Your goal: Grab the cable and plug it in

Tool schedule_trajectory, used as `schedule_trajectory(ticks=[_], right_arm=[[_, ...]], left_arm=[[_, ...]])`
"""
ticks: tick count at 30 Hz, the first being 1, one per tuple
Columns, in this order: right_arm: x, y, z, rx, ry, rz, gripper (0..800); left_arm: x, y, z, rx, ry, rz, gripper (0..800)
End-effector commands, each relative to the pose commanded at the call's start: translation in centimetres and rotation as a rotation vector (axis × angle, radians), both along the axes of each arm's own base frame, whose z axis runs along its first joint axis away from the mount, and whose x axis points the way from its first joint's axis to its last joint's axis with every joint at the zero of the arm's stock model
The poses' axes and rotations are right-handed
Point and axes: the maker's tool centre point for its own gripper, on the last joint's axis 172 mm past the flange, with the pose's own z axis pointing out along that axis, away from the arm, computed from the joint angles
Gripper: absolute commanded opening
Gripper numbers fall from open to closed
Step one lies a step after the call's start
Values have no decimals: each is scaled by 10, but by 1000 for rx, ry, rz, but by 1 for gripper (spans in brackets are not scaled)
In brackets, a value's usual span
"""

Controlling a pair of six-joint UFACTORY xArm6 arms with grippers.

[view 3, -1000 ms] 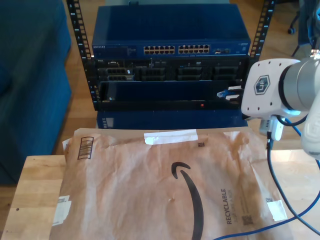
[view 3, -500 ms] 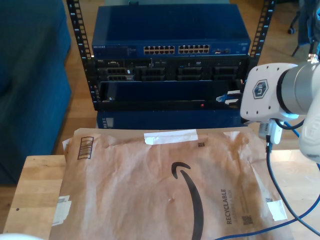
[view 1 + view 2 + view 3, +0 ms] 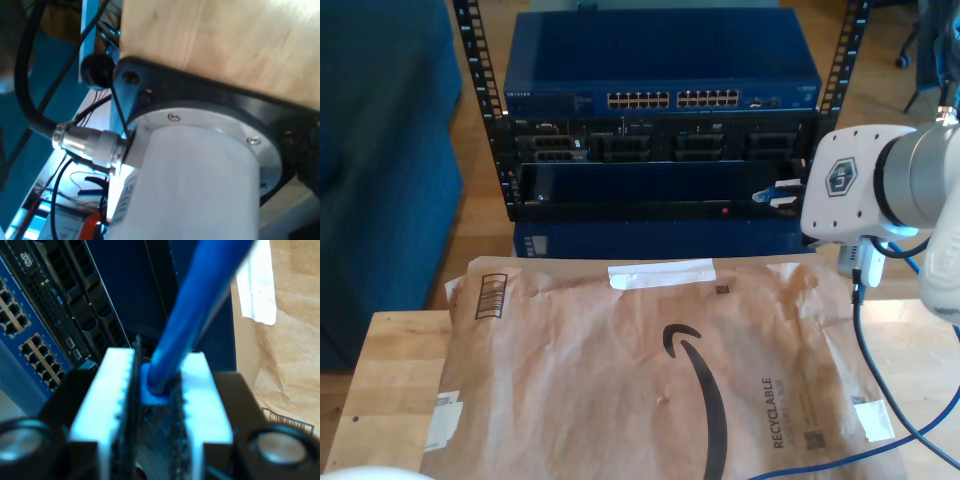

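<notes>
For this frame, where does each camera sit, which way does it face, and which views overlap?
Exterior view: above the wooden table, facing the rack switch across a paper mailer; an arm at its right holds the blue plug.
First wrist view: close against a white arm base bolted to a wooden surface.
Second wrist view: along my second pincer, shut on the cable, toward the switch ports.
Shared: exterior and second wrist views both show cable, switch and mailer.

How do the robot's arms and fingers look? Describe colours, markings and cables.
In the exterior view, my second arm is white and grey, with a dark hexagonal logo on a round joint cap and dark cables hanging beneath. My second gripper has white ridged fingers on black mounts. An arm's white cylindrical base sits on a black flange, with a silver connector and black cable.
</notes>
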Motion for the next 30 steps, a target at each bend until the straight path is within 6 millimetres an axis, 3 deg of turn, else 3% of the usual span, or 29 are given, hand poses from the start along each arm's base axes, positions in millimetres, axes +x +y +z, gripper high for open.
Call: schedule_trajectory(ticks=[7, 12, 21, 26, 30], right_arm=[[2, 1, 1, 0, -4, 0, 1], [21, -12, 1, -9, -28, -43, 1], [37, -21, 9, -43, -91, -66, 1], [48, -27, -5, -62, -96, -90, 1], [60, -30, 5, -80, -136, -96, 1]], left_arm=[[1, -2, -2, -13, -50, -72, 799], [1, -14, -12, -42, -97, -143, 799], [3, -17, -36, 3, -105, -154, 799], [-4, -16, -49, 40, -111, -88, 799], [-5, -9, -56, 83, -111, -66, 800]])
